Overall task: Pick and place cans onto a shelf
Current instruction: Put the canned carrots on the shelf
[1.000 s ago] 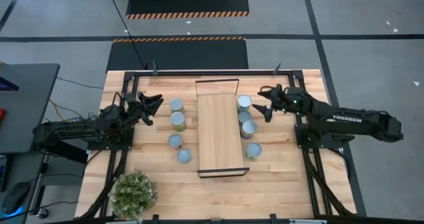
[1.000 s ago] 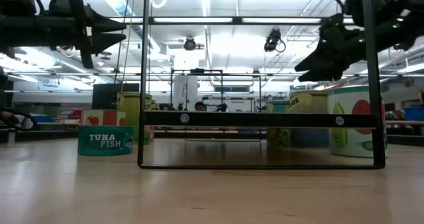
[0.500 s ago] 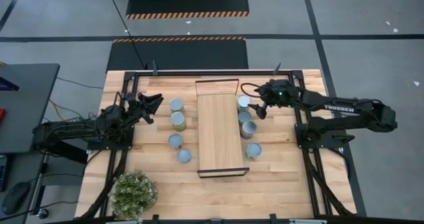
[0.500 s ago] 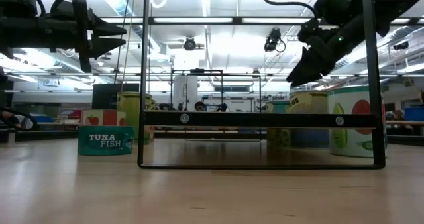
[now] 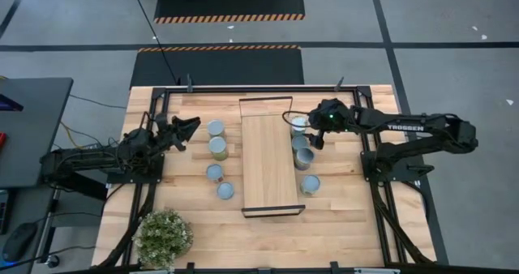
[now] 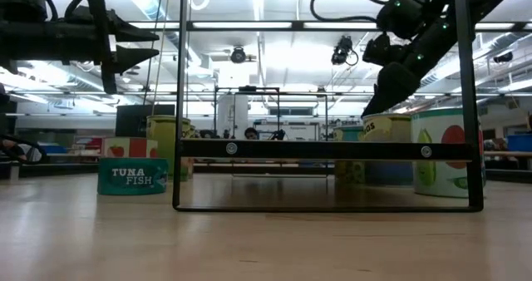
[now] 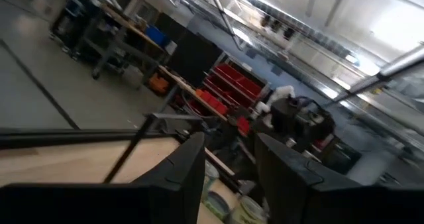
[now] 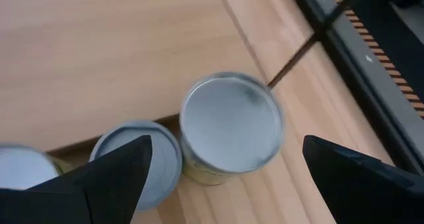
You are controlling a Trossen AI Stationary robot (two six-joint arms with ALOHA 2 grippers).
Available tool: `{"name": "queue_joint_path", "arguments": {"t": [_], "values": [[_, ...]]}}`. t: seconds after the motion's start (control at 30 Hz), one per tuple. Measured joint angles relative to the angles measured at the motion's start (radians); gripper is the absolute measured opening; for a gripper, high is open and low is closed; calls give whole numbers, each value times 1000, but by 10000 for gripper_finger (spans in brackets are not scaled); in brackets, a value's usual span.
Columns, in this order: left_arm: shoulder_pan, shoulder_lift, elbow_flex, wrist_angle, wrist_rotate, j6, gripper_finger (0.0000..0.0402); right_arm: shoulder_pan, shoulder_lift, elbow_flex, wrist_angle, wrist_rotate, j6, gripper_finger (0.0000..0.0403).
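Descent is under way: we are lowering the right gripper (image 8: 225, 168), jaws now spread wide, over the rearmost can (image 8: 230, 126) directly beneath it. We are keeping the left gripper (image 5: 185, 126) narrow and empty, so no can is on the shelf (image 5: 268, 164) yet.

Bushy green plant (image 5: 164, 236) at plank tabletop (image 5: 340, 221) near-left corner.

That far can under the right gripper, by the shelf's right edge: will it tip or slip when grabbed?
The fairly tall metal can with the silvery round top stands upright, so tipping seems unlikely. Its smooth metal wall may slip in the open right gripper. A neighbouring silvery-topped can sits very close, so a finger might nudge it.
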Motion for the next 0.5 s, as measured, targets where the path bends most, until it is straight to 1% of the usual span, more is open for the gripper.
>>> {"name": "queue_joint_path", "arguments": {"t": [0.1,0.17,0.4,0.5], "values": [[-10,0,0,0,33,22,139,11,25,0,9,38,-22,400],[-25,0,0,0,35,51,139,11,29,0,24,39,-17,400],[-70,0,0,-16,26,132,140,10,30,0,30,38,25,400],[-72,4,0,-17,2,183,139,7,44,34,-3,28,52,400]]}}
